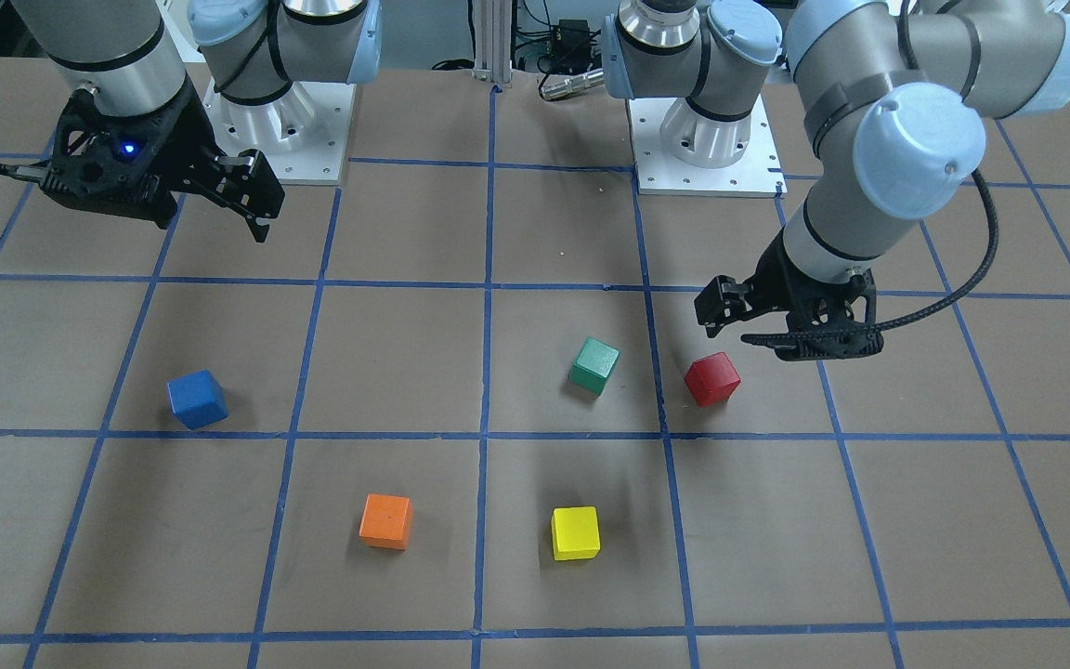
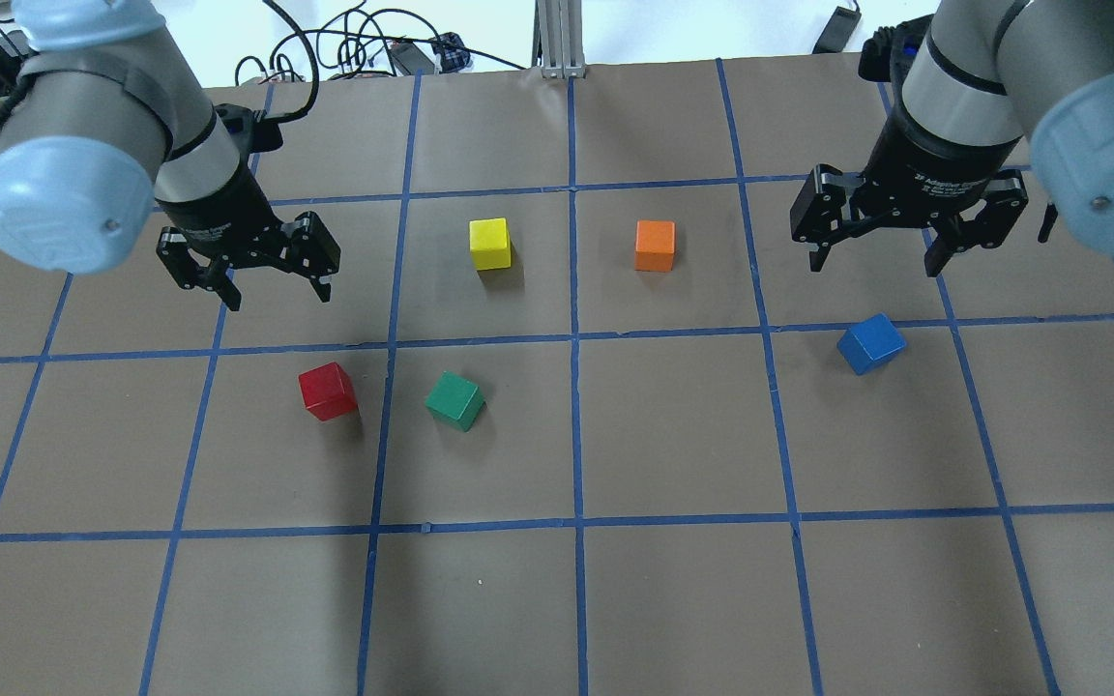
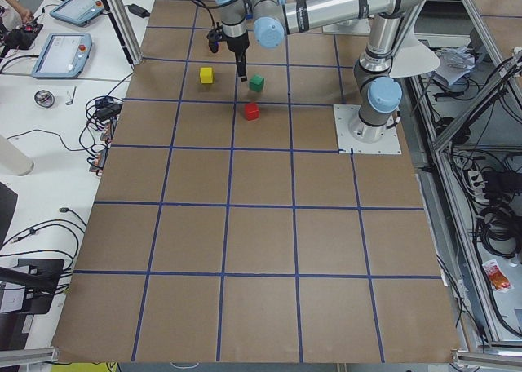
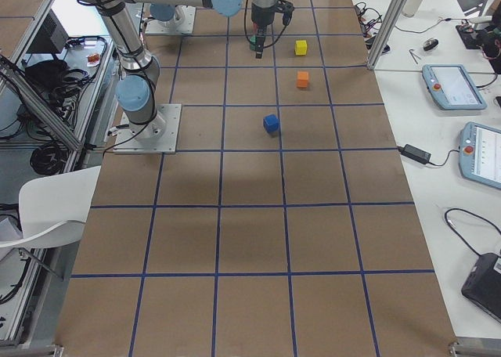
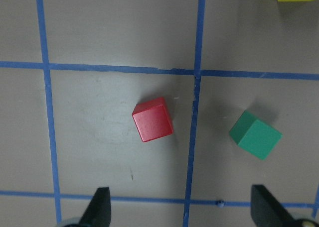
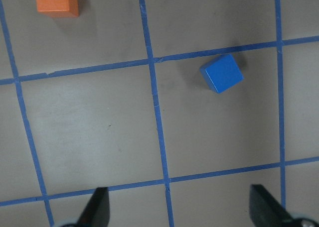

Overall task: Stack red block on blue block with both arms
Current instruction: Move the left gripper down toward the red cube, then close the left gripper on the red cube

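Observation:
The red block (image 2: 328, 391) lies on the brown table left of centre; it also shows in the left wrist view (image 5: 152, 119). My left gripper (image 2: 278, 295) hovers open and empty above the table, a little beyond the red block. The blue block (image 2: 870, 343) lies on the right side and shows in the right wrist view (image 6: 222, 73). My right gripper (image 2: 872, 268) hovers open and empty just beyond the blue block. In the front-facing view the red block (image 1: 711, 378) is on the right and the blue block (image 1: 197, 399) on the left.
A green block (image 2: 454, 401) lies close to the right of the red block. A yellow block (image 2: 489, 243) and an orange block (image 2: 655, 245) lie farther out near the middle. Blue tape lines grid the table (image 2: 576, 599).

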You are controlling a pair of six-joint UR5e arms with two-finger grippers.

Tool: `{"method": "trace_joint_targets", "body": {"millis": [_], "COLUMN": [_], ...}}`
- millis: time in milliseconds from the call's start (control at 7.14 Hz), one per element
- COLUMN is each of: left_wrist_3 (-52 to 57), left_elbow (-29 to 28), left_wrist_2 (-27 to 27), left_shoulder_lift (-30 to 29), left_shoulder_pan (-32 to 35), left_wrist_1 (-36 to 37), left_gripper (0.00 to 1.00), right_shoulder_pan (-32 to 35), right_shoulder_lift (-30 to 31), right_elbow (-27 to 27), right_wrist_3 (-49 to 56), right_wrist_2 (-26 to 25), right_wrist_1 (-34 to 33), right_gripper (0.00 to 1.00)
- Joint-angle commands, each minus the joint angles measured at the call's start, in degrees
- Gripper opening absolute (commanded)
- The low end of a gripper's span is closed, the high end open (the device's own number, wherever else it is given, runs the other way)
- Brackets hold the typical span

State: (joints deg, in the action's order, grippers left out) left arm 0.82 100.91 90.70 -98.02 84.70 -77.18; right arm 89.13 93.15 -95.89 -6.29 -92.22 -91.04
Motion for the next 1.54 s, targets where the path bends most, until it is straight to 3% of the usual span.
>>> {"method": "trace_joint_targets", "body": {"millis": [0, 560, 700, 980, 1120, 1400], "left_wrist_3": [0.41, -4.42, -5.21, -5.56, -5.57, -5.57], "left_elbow": [9.88, 19.75, 20.02, 20.02, 19.42, 16.62], "left_wrist_2": [0.0, -0.17, -0.08, -0.34, -0.17, -0.7], "left_shoulder_lift": [-2.78, -6.65, -7.35, -7.63, -7.02, -5.35], "left_shoulder_pan": [-1.46, -2.18, -2.18, -2.0, -1.83, -0.86], "left_wrist_1": [15.35, 30.4, 30.43, 30.34, 29.82, 28.06], "left_gripper": [1.0, 1.0, 0.85, 0.3, 0.18, 0.05], "right_shoulder_pan": [0.25, 0.34, 0.43, 0.34, 0.34, 0.43], "right_shoulder_lift": [0.71, 0.8, 0.98, 0.89, 0.72, 0.28], "right_elbow": [0.0, -0.96, -1.05, -0.62, -0.27, -0.88], "right_wrist_3": [-0.04, 0.23, 0.22, 0.75, 0.75, 1.19], "right_wrist_2": [-1.2, -0.24, -0.15, 0.11, -0.67, -0.67], "right_wrist_1": [0.08, -0.62, -0.45, -0.54, -0.71, -0.98], "right_gripper": [1.0, 1.0, 1.0, 1.0, 1.0, 1.0]}}
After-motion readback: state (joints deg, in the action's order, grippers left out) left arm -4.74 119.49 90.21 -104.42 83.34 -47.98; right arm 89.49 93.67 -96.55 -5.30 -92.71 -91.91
